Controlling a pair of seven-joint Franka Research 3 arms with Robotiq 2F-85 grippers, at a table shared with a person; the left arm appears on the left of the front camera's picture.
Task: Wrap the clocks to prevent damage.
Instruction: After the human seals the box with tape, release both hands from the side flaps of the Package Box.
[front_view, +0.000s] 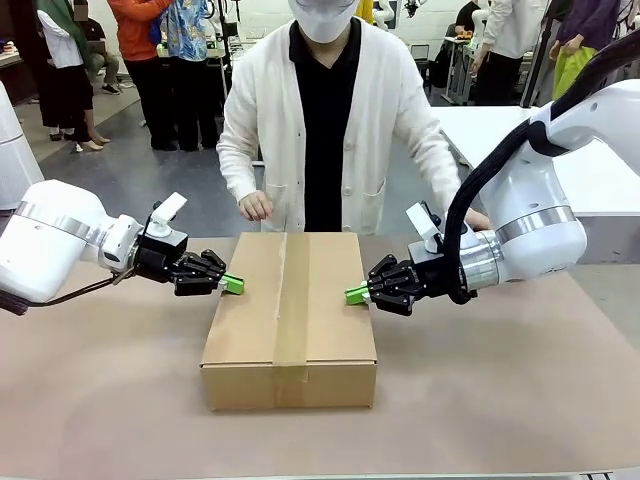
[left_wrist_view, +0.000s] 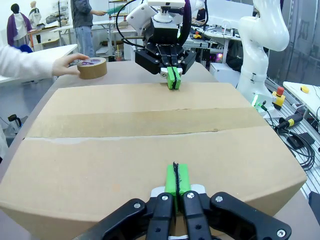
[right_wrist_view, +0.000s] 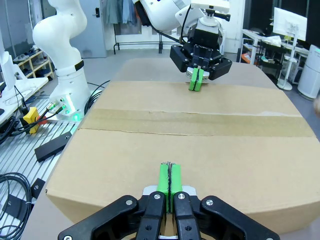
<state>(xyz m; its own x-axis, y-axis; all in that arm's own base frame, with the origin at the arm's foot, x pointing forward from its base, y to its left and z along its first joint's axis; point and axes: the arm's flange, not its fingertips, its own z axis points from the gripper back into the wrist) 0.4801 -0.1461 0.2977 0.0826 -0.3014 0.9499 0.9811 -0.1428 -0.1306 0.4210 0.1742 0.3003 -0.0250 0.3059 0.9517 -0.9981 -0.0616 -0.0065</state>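
A closed cardboard box (front_view: 289, 318), sealed along its middle seam with a strip of brown tape (front_view: 292, 300), is seen at the centre of the front view, resting on the brown surface (front_view: 500, 400). No clocks can be seen; whether they lie inside the box cannot be told.

The left gripper (front_view: 233, 284) is placed at the box's left top edge, left of centre in the frame, its jaws closed with the green pads pressed together and nothing held between them. The right gripper (front_view: 355, 294) is placed at the opposite edge, right of centre, its jaws likewise closed and empty. In each wrist view the pad tips are seen low in the frame, against the near edge of the box top.

A person in a white cardigan (front_view: 330, 120) is stood behind the box in the upper middle of the front view. In the upper left of the left wrist view, one hand (left_wrist_view: 67, 64) is laid on a roll of brown tape (left_wrist_view: 92, 67) set on the surface beyond the box. A white table (front_view: 590, 165) is seen at the right, behind the right arm.
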